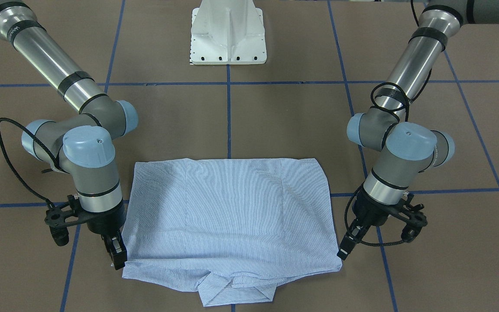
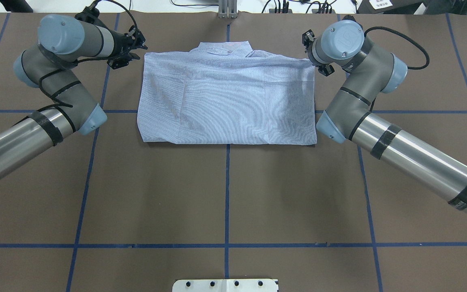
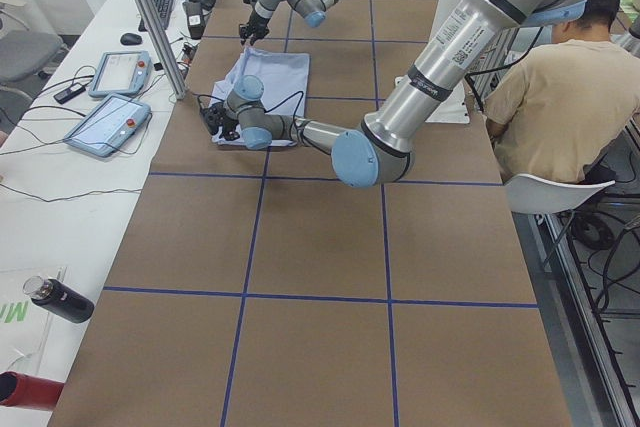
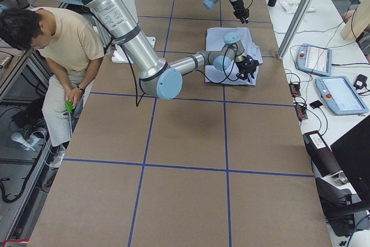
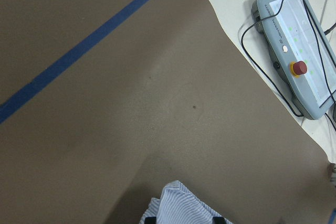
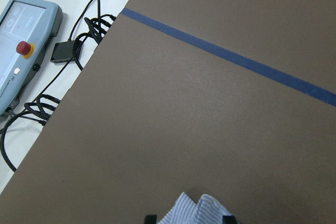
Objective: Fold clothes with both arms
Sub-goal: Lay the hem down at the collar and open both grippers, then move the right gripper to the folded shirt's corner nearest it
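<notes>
The light blue-and-white striped shirt (image 1: 232, 212) lies folded in half on the brown table, collar (image 1: 232, 290) toward the far edge from the robot. It also shows in the overhead view (image 2: 229, 101). My left gripper (image 1: 344, 253) is at the shirt's collar-side corner. In its wrist view (image 5: 184, 220) a bunch of striped cloth (image 5: 181, 203) sits between the fingertips. My right gripper (image 1: 118, 256) is at the opposite collar-side corner, and its wrist view (image 6: 189, 219) shows cloth (image 6: 194, 207) between the open fingers. Buttons, pocket and label are hidden.
The white pedestal base (image 1: 228, 39) stands at the robot's side of the table. Teach pendants (image 5: 299, 61) (image 6: 21, 61) and cables lie on the white bench past the table's far edge. A seated person (image 3: 560, 87) is beside the robot.
</notes>
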Controlling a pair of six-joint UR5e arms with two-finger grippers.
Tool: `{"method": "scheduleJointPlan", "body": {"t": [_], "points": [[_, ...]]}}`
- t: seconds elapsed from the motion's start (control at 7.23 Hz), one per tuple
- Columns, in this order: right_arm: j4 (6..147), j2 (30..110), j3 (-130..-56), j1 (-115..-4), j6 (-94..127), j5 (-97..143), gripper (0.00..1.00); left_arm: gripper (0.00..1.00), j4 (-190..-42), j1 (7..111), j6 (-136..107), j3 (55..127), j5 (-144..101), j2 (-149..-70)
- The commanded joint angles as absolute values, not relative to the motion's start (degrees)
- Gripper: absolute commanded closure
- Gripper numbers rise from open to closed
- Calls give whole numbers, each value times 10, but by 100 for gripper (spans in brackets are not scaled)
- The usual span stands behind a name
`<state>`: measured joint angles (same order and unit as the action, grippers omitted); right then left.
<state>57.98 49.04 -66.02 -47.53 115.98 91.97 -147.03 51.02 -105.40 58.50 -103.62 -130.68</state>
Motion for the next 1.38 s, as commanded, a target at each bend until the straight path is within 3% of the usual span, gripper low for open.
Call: {"method": "scheduleJointPlan", "body": {"t": [0.0, 0.14, 0.55, 1.24], "points": [[580, 487, -678, -483, 1165, 932, 46, 53, -1473, 512, -1052, 609, -1039, -1302], [583, 516, -728, -478, 1167, 952, 36, 53, -1470, 514, -1052, 623, -1041, -1296], [582, 680, -914, -387, 1206, 945, 30, 53, -1468, 515, -1052, 635, -1041, -1289], [580, 737, -968, -320, 1234, 912, 28, 53, -1467, 514, -1052, 642, -1040, -1281]]}}
